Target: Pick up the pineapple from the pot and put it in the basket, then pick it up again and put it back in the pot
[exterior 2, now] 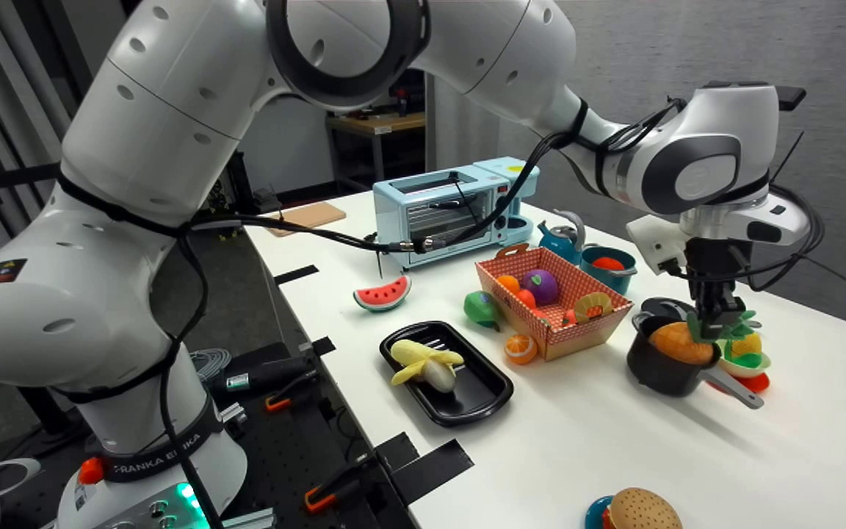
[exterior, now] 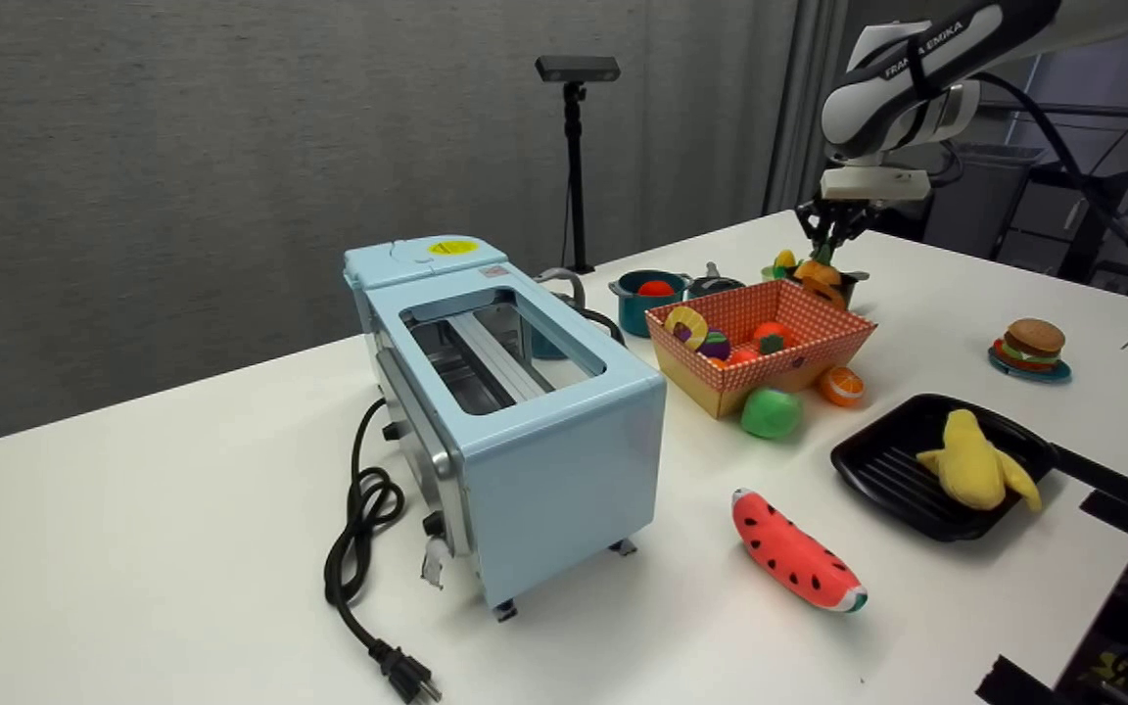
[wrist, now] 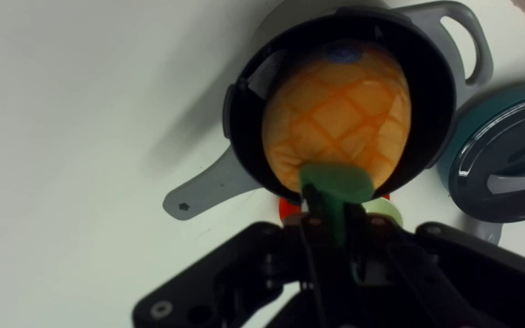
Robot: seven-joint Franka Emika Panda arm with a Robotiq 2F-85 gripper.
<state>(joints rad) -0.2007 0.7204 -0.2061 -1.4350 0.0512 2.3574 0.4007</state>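
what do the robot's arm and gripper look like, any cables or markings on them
The arm is glossy white and rounded, with dark grey panels. Black cables run along it, fastened by black straps. A dark base band carries pale FRANKA EMIKA lettering. The gripper is black and jointed, with round bolts.

Grey backdrop [exterior: 231,196] behind a white table [exterior: 163,548], a wood-topped bench [exterior 2: 398,123] farther back.

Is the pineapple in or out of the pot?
In, at least partly: in an exterior view the rim of the pot hides the underside of the pineapple.
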